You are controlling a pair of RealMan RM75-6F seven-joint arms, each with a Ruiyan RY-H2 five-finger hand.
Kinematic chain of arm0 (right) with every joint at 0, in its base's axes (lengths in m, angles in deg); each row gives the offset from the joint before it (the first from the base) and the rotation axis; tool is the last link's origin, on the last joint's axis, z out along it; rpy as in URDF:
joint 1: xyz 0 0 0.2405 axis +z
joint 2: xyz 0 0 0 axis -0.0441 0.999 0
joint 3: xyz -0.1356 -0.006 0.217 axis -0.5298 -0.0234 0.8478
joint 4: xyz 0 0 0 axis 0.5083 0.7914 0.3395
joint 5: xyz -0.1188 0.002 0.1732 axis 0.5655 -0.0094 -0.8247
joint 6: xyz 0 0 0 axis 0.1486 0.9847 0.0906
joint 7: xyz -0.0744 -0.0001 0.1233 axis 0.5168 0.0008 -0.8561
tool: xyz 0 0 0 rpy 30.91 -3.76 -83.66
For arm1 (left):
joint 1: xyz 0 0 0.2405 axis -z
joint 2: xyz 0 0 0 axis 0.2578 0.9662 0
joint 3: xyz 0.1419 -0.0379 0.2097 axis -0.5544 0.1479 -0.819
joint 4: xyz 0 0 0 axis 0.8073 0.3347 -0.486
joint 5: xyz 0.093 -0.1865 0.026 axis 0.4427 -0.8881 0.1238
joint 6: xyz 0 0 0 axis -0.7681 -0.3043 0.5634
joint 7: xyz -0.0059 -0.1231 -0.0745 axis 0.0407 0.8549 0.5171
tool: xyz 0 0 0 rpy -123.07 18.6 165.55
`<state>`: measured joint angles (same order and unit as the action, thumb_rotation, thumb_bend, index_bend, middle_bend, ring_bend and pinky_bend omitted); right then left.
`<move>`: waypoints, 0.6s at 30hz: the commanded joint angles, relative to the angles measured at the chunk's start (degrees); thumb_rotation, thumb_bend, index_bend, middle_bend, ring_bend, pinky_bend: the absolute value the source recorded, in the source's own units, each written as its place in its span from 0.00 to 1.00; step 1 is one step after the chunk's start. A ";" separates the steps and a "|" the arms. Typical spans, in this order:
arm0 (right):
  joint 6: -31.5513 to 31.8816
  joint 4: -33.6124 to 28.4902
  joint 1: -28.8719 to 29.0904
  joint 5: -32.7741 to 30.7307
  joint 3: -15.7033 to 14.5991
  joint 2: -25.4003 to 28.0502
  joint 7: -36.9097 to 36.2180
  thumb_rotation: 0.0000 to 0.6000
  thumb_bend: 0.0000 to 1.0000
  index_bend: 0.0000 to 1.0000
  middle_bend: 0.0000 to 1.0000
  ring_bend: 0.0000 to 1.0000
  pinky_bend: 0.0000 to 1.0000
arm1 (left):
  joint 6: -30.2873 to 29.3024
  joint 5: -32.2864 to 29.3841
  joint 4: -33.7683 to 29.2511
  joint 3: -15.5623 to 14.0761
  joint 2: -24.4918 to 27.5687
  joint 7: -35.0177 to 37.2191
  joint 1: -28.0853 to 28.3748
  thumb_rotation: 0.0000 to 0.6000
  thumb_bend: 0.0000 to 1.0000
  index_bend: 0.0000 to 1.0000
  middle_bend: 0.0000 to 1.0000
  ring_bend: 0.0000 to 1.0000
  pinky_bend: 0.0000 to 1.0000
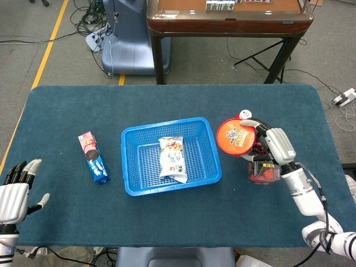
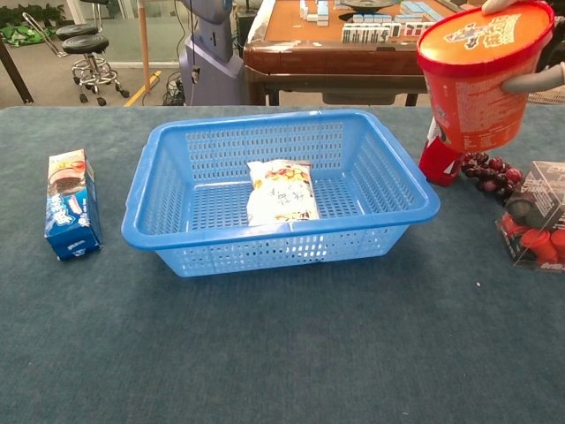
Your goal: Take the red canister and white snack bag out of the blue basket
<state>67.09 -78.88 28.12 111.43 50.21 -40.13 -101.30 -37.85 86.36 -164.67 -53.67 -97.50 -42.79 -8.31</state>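
My left hand [image 1: 14, 196]: raised at the near left table edge, fingers apart, holding nothing. Blue-and-pink cookie box [image 1: 93, 157]: flat on the cloth. Blue perforated plastic basket [image 1: 137, 187]: white snack bag [image 1: 171, 158] lay inside it. My right hand [image 1: 272, 146]: clasped around the red cylindrical canister [image 1: 236, 137], held in the air right of the basket, above red bottle [image 2: 438, 155], grapes [image 2: 493, 170] and clear box [image 1: 265, 172].

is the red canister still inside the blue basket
No, the right hand holds the red canister in the air beyond the blue basket, where only the white snack bag lies.
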 commanded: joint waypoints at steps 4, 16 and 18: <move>-3.39 7.59 1.58 -1.00 -0.16 -4.74 -3.48 1.00 0.26 0.65 0.41 0.34 0.47 | 0.02 -0.31 0.25 -0.11 0.03 0.21 -0.21 1.00 0.27 0.09 0.12 0.07 0.08; -7.92 14.71 4.14 2.16 -2.44 -7.39 -11.94 1.00 0.23 0.24 0.16 0.15 0.31 | 0.47 -0.51 0.22 -0.03 -0.07 -0.29 0.07 1.00 0.27 0.09 0.12 0.07 0.08; -8.30 15.22 4.36 2.87 -3.01 -7.14 -13.00 1.00 0.23 0.17 0.11 0.12 0.28 | 0.51 -0.50 0.24 -0.01 -0.10 -0.36 0.12 1.00 0.27 0.09 0.12 0.07 0.08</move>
<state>59.17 -64.01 32.21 113.86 47.60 -47.36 -113.80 -37.35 85.86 -164.43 -53.68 -97.60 -43.15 -8.19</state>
